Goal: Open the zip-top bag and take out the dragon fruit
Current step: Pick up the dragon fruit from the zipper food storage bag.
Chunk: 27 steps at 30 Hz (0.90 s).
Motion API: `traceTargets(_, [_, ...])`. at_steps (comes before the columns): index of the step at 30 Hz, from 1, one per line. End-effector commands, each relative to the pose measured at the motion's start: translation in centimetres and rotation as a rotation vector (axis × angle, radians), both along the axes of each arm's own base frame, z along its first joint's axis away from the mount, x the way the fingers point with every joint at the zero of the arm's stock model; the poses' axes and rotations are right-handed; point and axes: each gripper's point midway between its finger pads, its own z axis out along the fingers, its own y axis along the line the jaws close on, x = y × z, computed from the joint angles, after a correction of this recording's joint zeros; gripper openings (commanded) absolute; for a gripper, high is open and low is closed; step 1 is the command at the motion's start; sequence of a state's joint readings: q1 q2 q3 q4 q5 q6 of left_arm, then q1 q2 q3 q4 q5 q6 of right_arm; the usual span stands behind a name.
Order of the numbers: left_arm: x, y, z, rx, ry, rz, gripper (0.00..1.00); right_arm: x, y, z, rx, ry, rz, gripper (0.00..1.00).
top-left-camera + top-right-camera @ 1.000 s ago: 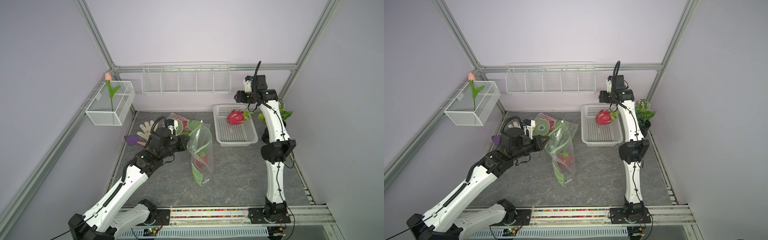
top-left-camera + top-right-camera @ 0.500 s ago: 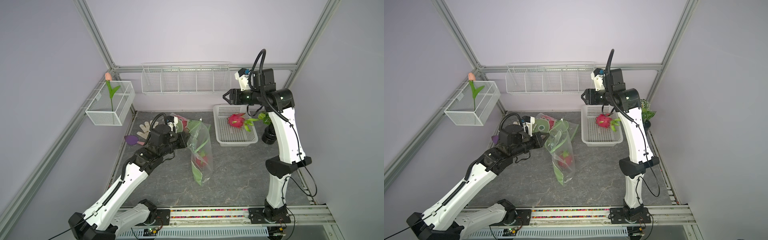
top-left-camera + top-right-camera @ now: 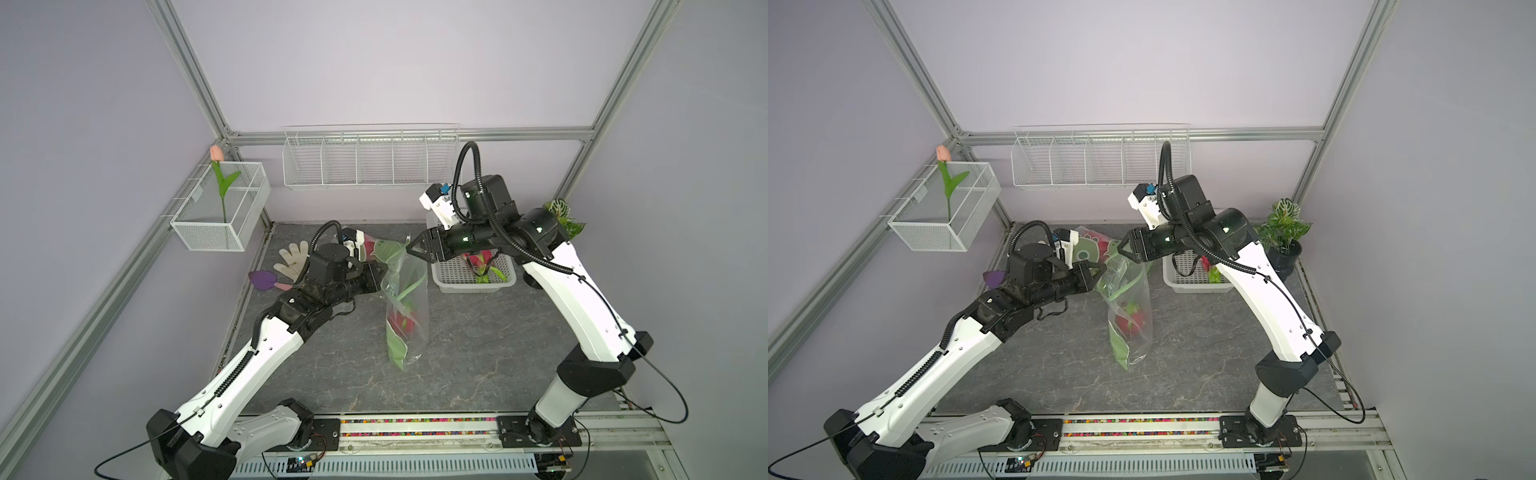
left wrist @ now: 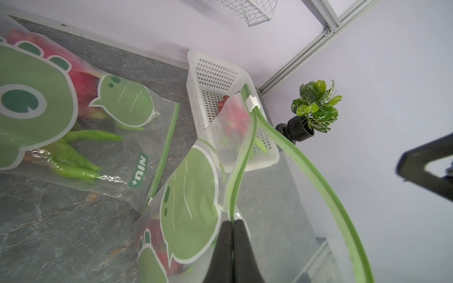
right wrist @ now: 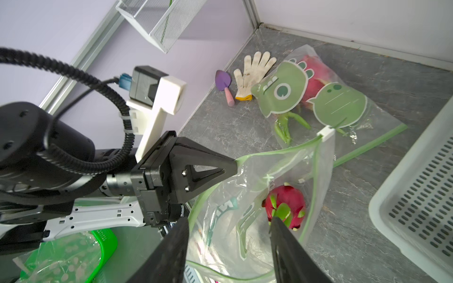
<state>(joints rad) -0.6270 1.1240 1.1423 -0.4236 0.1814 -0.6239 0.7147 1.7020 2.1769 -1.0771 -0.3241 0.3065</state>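
Observation:
A clear zip-top bag with green frog print stands upright mid-table, its mouth spread open. One magenta dragon fruit lies at its bottom. My left gripper is shut on the bag's green zip rim and holds it up. My right gripper hovers open just above the bag's mouth, nothing between its fingers. Another dragon fruit lies in the white basket. A second bag with a dragon fruit inside lies flat behind.
The white basket stands right of the bag, a potted plant beyond it in the corner. A white glove and a purple trowel lie at the back left. A wire basket with a tulip and a wire shelf hang on the walls.
My right gripper has swung left from above the white basket to the bag's mouth, its jaws narrowing a little. The left gripper keeps its hold on the rim.

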Motion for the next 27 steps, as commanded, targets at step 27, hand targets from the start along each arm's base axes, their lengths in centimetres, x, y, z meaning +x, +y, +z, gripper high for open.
traceTargets(27, [-0.3, -3.2, -1.2, 0.048, -0.033, -0.076, 0.0, -1.4, -3.2, -14.3, -0.232, 0.208, -0.127, 0.48])
